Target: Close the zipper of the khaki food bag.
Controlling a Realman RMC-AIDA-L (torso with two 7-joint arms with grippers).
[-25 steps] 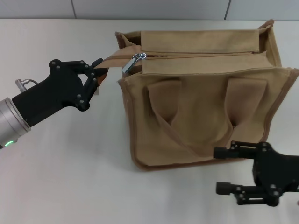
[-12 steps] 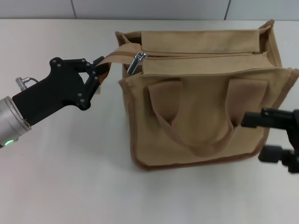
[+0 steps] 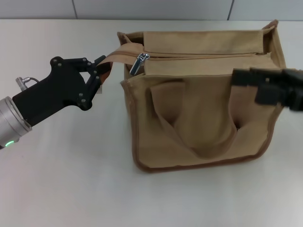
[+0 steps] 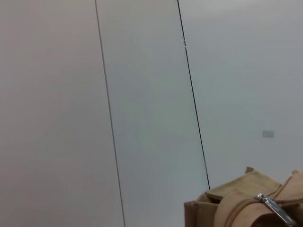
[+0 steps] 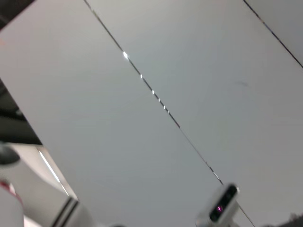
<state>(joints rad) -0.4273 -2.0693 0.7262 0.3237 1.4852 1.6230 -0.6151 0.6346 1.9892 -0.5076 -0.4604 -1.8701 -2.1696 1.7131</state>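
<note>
The khaki food bag (image 3: pixel 203 118) stands on the white table, a flat looped handle hanging on the near face. The zipper (image 3: pixel 208 56) runs along the top, and its silver pull tab (image 3: pixel 137 64) hangs at the left end. My left gripper (image 3: pixel 101 72) is left of the bag, shut on the tan side strap (image 3: pixel 118 53) that leads out from that zip end. The left wrist view shows the bag's corner (image 4: pixel 222 210) and the pull tab (image 4: pixel 275 211). My right gripper (image 3: pixel 248 87) hovers open and empty in front of the bag's upper right.
The white table (image 3: pixel 71 179) runs around the bag, with a grey panelled wall (image 3: pixel 151 8) behind. The right wrist view shows wall panels and a small white device (image 5: pixel 221 206).
My right gripper has risen from the table's near right corner to the bag's upper right. My left gripper and the strap have barely moved.
</note>
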